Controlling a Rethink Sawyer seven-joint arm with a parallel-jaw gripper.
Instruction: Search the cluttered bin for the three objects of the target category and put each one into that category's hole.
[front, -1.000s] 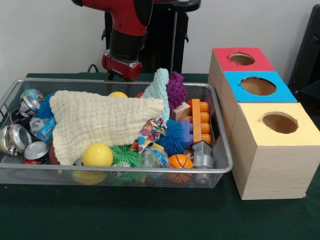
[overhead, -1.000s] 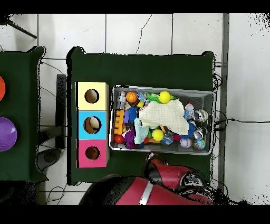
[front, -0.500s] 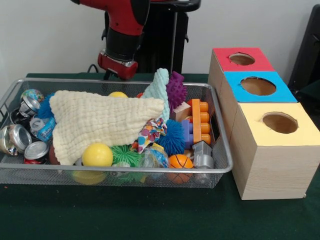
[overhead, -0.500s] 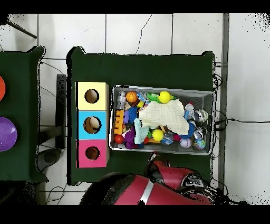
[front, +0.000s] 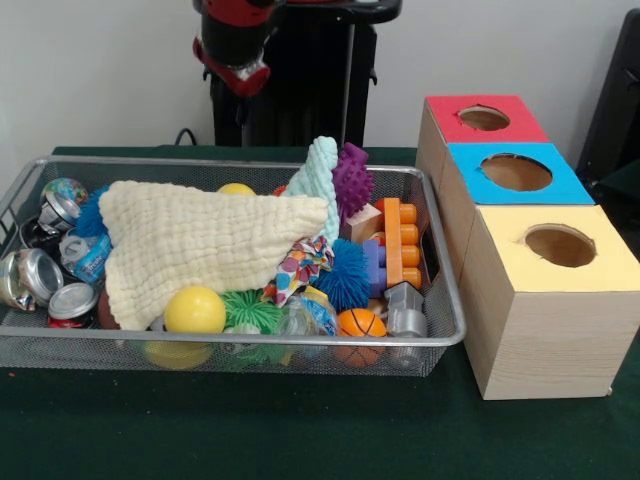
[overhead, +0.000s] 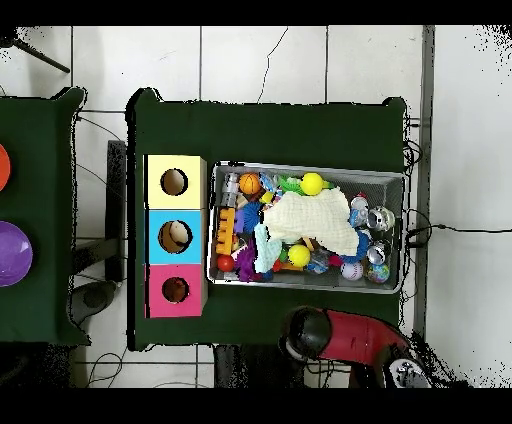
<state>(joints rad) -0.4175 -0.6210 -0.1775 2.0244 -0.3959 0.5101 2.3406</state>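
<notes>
Arm (front: 232, 40) sits high at twelve o'clock, claw's state impossible to tell, bin (front: 452, 320) on the tabletop crammed under a cream cloth (front: 200, 245), something pale showing in the blue hole (overhead: 175, 236), so probably two left.

cloth (front: 205, 247): you see pale cream-yellow, waffle weave
balls (front: 195, 310): yellow in front, a second yellow (front: 236, 189) behind the cloth; an orange one (front: 360, 323) with black lines
spiky balls: blue (front: 348, 274), green (front: 249, 311), purple (front: 352, 181)
bricks (front: 400, 241): orange on purple
cans (front: 72, 301): silver, red trim
rag (front: 303, 266): white with multicoloured dots
boxes: pale wood, tops red (front: 483, 119), blue (front: 516, 173), yellow (front: 558, 248)
bin (front: 240, 350): your silver wire mesh
table (front: 300, 430): dark green
arm (front: 234, 40): red and black
</notes>
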